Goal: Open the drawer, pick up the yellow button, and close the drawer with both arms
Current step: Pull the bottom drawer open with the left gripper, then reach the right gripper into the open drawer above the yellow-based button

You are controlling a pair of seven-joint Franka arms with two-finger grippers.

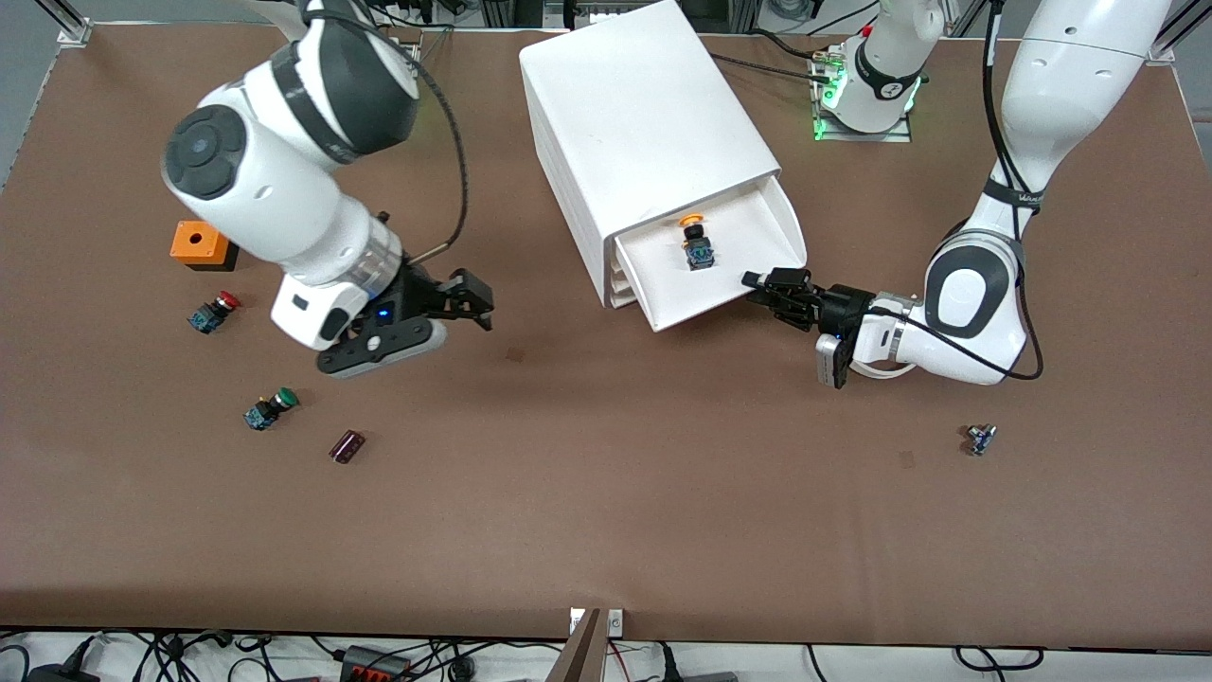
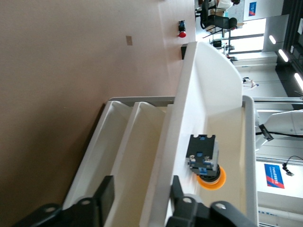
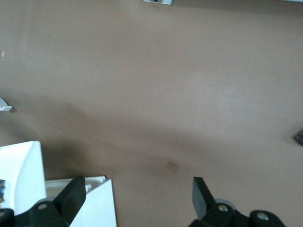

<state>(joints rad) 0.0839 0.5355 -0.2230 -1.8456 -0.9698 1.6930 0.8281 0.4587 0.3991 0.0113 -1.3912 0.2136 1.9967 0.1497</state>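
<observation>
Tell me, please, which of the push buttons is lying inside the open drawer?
The orange-yellow-capped button: it alone lies in the pulled-out drawer. The red-capped button and green-capped button sit on the table.

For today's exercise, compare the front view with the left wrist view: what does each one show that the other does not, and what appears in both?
Only the front view shows the right hand, open over bare table, the green-capped button, the orange box and the whole cabinet.

Only the left wrist view shows, close up, the lower drawers beneath the open one, and the left hand's fingers either side of the drawer's front wall.

Both show the open drawer, the orange-capped button lying inside it, the left hand at its front edge, and the red-capped button.
</observation>
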